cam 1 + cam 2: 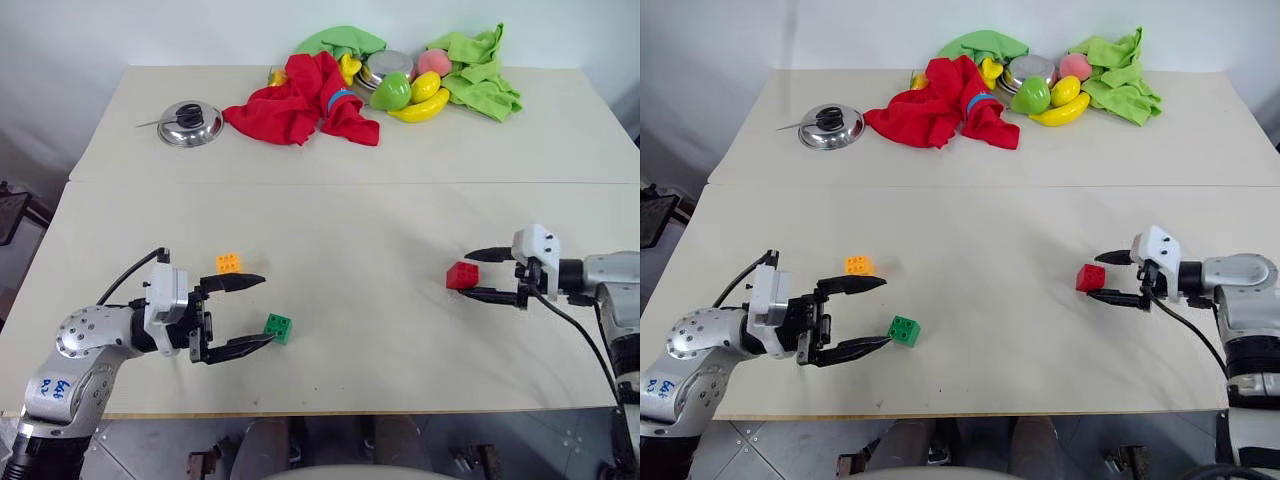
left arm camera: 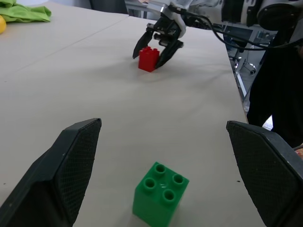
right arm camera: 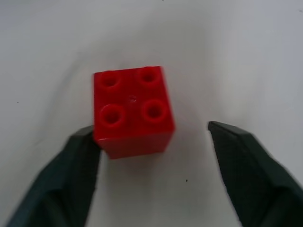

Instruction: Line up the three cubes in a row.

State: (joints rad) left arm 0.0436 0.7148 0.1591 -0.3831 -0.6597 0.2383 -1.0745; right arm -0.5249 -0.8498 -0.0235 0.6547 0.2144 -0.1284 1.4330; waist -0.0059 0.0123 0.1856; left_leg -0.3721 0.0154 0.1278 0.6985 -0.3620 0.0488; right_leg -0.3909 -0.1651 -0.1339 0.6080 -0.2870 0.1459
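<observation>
I see a pale two-panel tabletop [image 1: 400,240] against a white wall [image 1: 100,30]; left pincer [image 1: 258,312] released, right pincer [image 1: 470,274] closing around red cube [image 1: 461,275].

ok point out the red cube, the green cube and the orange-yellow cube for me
red cube [image 3: 133,111]: right wrist view, on its studded top face
green cube [image 2: 159,194]: left wrist view, on its studded top
orange-yellow cube [image 1: 228,263]: left eye view, on its top face
</observation>
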